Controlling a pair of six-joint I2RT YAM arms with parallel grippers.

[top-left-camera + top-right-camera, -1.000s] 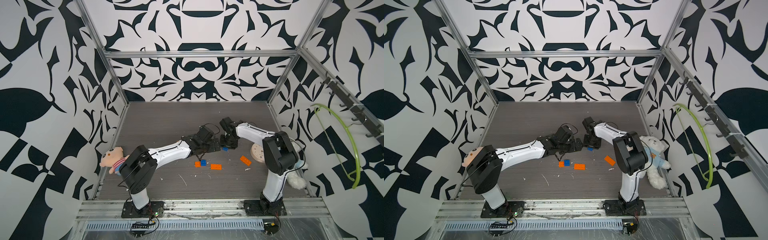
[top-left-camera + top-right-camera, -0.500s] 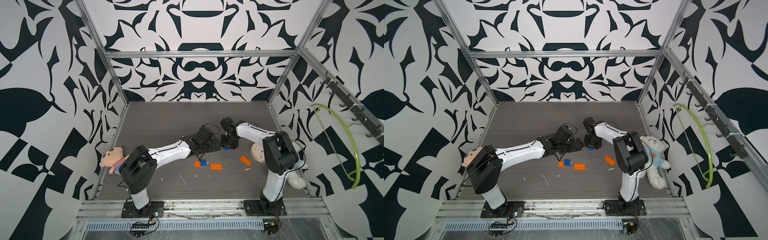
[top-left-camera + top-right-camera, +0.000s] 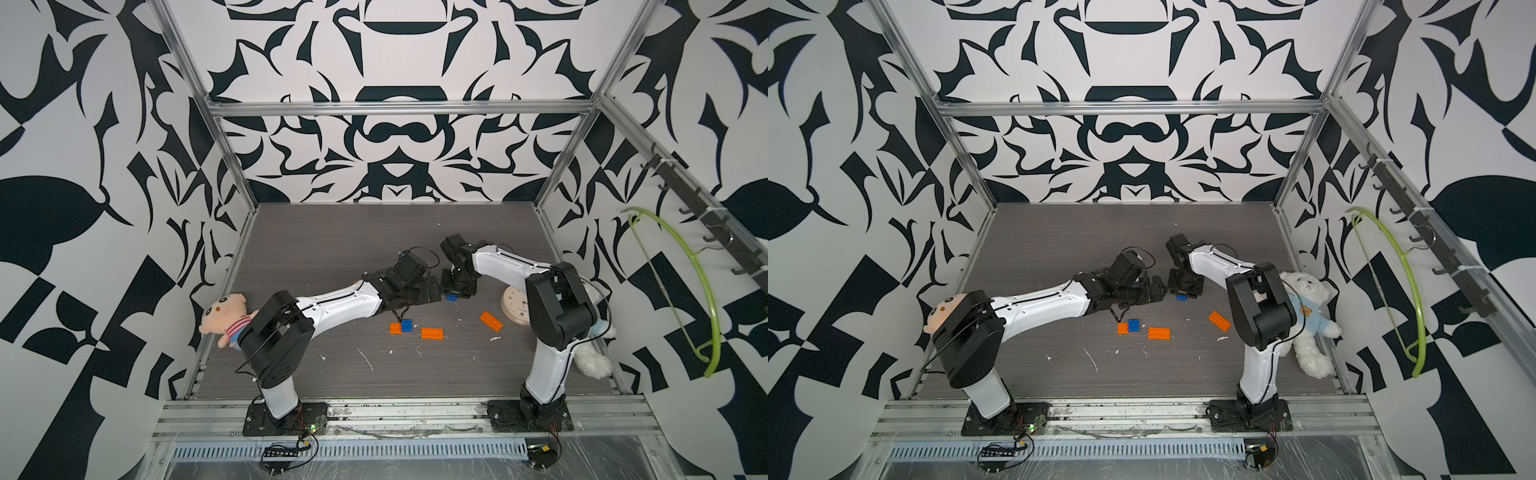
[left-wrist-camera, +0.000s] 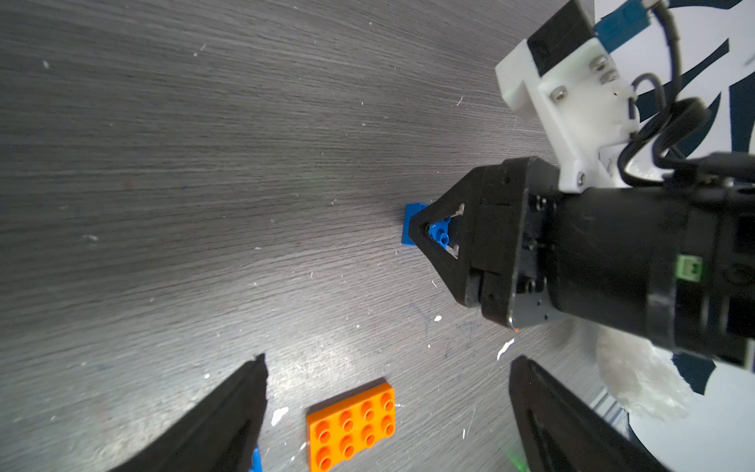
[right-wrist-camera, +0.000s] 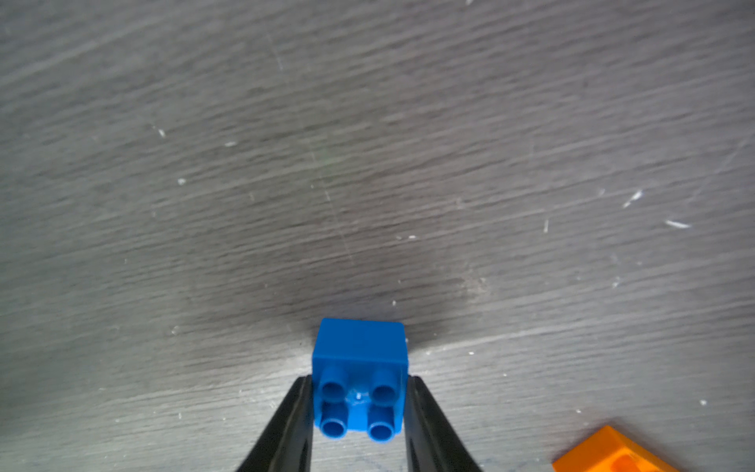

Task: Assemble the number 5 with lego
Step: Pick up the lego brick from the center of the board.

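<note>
Five lego bricks show on the grey desk (image 3: pixel 332 232) in both top views, all near the middle of the frame. Furthest up sits the gripped blue brick (image 3: pixel 451 297), a four-stud square under the tip of the right gripper (image 5: pixel 359 378). In the right wrist view the two black fingers (image 5: pixel 294 412) press against its opposite sides, so the jaws have closed narrow on it, and its studs face the camera. It appears to rest on the desk, with a shadow close around it. Lower and to the left, a small orange brick (image 3: pixel 395 328) touches a second blue brick (image 3: pixel 406 325). A flat orange oblong (image 3: pixel 432 333) lies just to their right, and a tilted orange oblong (image 3: pixel 491 321) lies further right, near a round clock (image 3: pixel 515 311). The left gripper (image 4: pixel 388 361) reaches in from the left, its tip close to the right one, and its jaws stand wide apart with nothing between the pads. In its wrist view an eight-stud orange brick (image 4: pixel 351 425) lies flat on the desk in the gap between the fingers, touching neither; I cannot tell which of the oblongs it is. A pink plush doll (image 3: pixel 224 316) lies at the desk's left edge behind the left arm, and a white teddy (image 3: pixel 1304 307) lies at the right edge.
</note>
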